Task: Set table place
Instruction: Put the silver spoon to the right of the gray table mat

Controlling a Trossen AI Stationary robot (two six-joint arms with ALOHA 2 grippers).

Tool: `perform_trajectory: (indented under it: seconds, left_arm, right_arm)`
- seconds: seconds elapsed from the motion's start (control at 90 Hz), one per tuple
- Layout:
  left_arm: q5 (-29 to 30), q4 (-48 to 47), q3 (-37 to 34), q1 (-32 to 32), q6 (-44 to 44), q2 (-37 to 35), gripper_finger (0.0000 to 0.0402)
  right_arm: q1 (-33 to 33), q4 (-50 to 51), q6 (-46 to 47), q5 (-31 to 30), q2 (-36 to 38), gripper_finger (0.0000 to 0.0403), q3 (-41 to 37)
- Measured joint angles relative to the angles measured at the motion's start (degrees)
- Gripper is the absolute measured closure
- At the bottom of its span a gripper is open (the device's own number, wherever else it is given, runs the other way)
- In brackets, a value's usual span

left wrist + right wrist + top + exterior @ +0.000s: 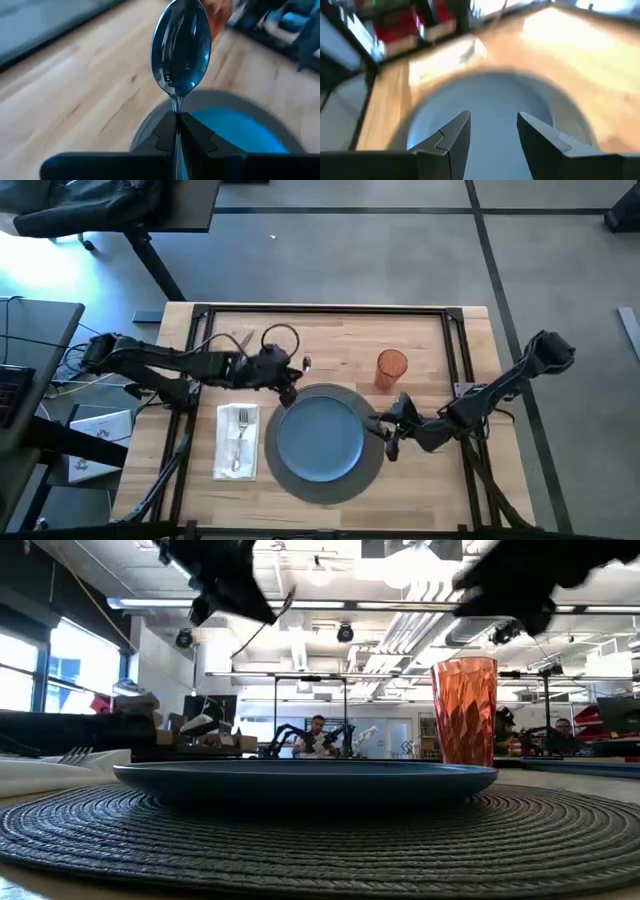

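Note:
The round dark grey woven place (372, 470) lies on the wooden table (330, 330) near its front edge, with a blue plate (320, 438) resting on it. My left gripper (292, 383) hovers at the plate's far left rim, shut on a metal spoon (181, 47). My right gripper (388, 435) stands open at the plate's right rim, its fingers (455, 132) pointing toward the plate (490, 105) with nothing between them. My left gripper pinches the spoon's handle (177, 107) between its two shut fingers, just behind the bowl. The fingers point across the handle, and the bowl sticks out past the fingertips. The spoon is lifted clear, above the table and the far edge of the place.
A white napkin (238, 442) with a fork (241, 435) on it lies left of the place. An orange faceted cup (391, 368) stands beyond the plate's right side. A black frame (455, 340) edges the table. People sit in the room behind.

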State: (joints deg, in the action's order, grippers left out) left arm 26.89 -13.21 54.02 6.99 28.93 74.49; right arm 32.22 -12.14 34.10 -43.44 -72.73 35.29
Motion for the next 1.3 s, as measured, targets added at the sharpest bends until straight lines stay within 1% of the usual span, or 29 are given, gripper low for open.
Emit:
perform_trajectory:
  seconds: [0.078, 0.189, 0.311, 0.356, 0.444, 0.511, 0.611, 0.722, 0.856, 1.056, 1.189, 1.3]
  left_arm:
    - [3.5, 5.0, 0.0, 2.1, -2.1, 1.7, 0.0401]
    - [5.4, 10.4, 0.0, 3.7, -3.8, 4.9, 0.0401]
    - [6.0, 15.6, 0.0, 4.3, -5.7, 9.2, 0.0402]
    - [6.4, 17.0, 0.0, 4.4, -6.5, 10.8, 0.0402]
    - [7.1, 20.0, 0.0, 4.4, -6.6, 13.2, 0.0402]
    - [7.2, 22.9, 0.0, 4.4, -7.3, 14.9, 0.0402]
    - [7.1, 27.0, 0.0, 4.4, -8.9, 16.9, 0.0401]
    - [6.8, 29.9, 0.0, 4.1, -9.1, 18.4, 0.0401]
    - [5.6, 31.4, 0.0, 3.4, -9.1, 20.3, 0.0401]
    - [2.9, 37.2, 0.0, 2.7, -9.2, 22.8, 0.0401]
    - [1.5, 37.6, 0.9, 2.7, -10.0, 23.5, 0.0401]
    - [1.1, 37.6, 1.6, 2.9, -11.3, 23.5, 0.0401]
  right_arm:
    - [-1.7, -6.9, -3.4, -1.1, -1.6, 0.0254, 0.0]
    - [-4.4, -15.5, -9.2, -1.5, -4.3, 0.0247, 0.0]
    - [-7.3, -23.8, -13.5, -2.7, -7.4, 0.0221, 0.0]
    - [-8.3, -26.4, -13.9, -3.4, -8.4, 0.021, 0.0]
    - [-10.1, -29.4, -14.0, -3.1, -9.8, 0.0192, 0.0]
    - [-11.2, -29.8, -13.3, -2.9, -10.2, 0.0185, 0.0]
    - [-12.5, -30.0, -12.0, -2.1, -10.6, 0.0185, 0.0]
    - [-13.7, -30.3, -11.7, 0.5, -10.6, 0.0193, 0.0]
    - [-14.7, -30.4, -12.1, 1.6, -10.6, 0.0205, 0.0]
    - [-16.8, -30.0, -13.6, 1.9, -10.6, 0.0216, 0.0]
    - [-17.6, -29.7, -14.8, 1.9, -10.6, 0.0226, 0.0]
    - [-18.2, -29.4, -15.1, 1.9, -10.6, 0.0247, 0.0]
